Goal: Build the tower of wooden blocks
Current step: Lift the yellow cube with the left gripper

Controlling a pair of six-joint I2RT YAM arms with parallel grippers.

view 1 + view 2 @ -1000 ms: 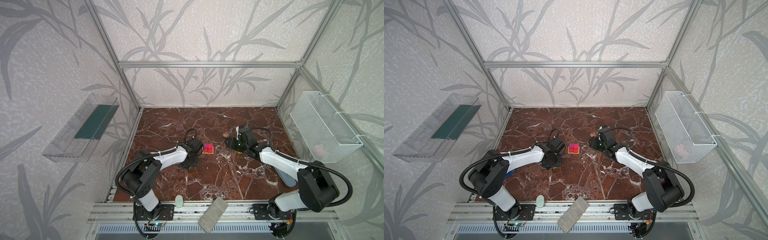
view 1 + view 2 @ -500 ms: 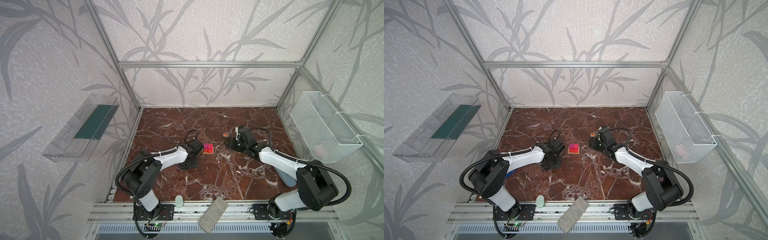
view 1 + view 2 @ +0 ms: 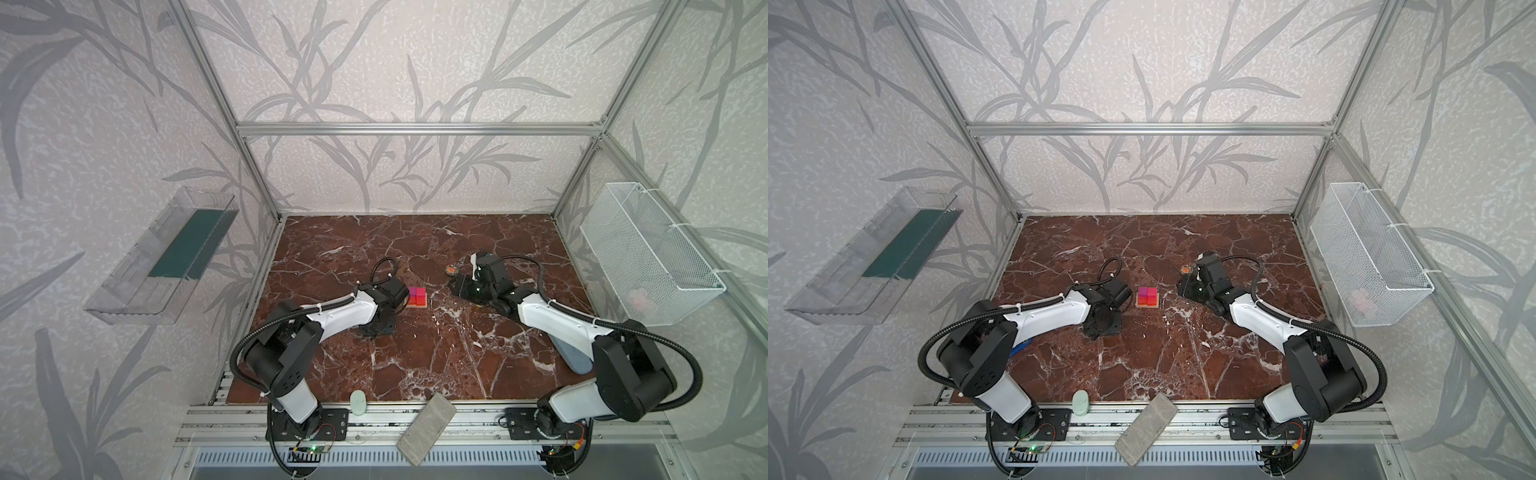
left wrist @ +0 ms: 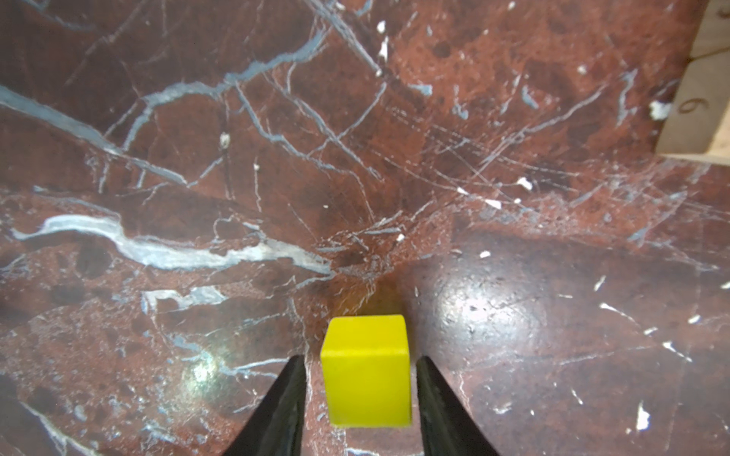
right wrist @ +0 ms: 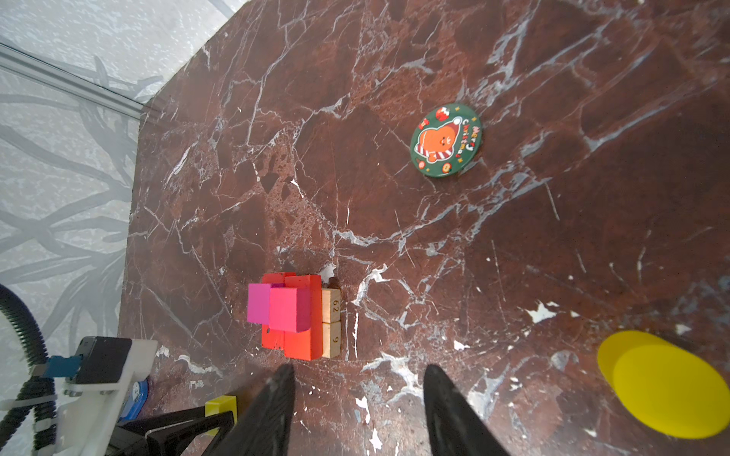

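While the tower (image 3: 417,297) stands at the centre of the table (image 3: 415,365) only part-built, with tan bars (image 5: 331,321) as base, a red layer (image 5: 302,339) on them and two magenta cubes (image 5: 290,310) side by side on top, the yellow cube (image 4: 365,371) sits on the marble near its 8 o'clock. Left gripper (image 4: 360,357) straddles that cube. Jaws partly apart, thin gap on each side, so not clamped. Right gripper (image 5: 358,369) is at the tower's 3 o'clock, jaws parted, nothing between them. Yellow cylinder (image 5: 667,391) stands on end near the right gripper, on the side away from the tower. It is mostly hidden in both top views. Round Christmas badge (image 5: 446,141) lies at the tower's 1 o'clock. Clear wall bin (image 3: 124,299) at 9 o'clock holds a dark green slab (image 3: 187,245). Wire basket (image 3: 623,232) at 3 o'clock holds something pale pink (image 3: 638,297), too blurred to name. Grey brick (image 3: 426,428) lies on the front rail (image 3: 478,417) at 6 o'clock.
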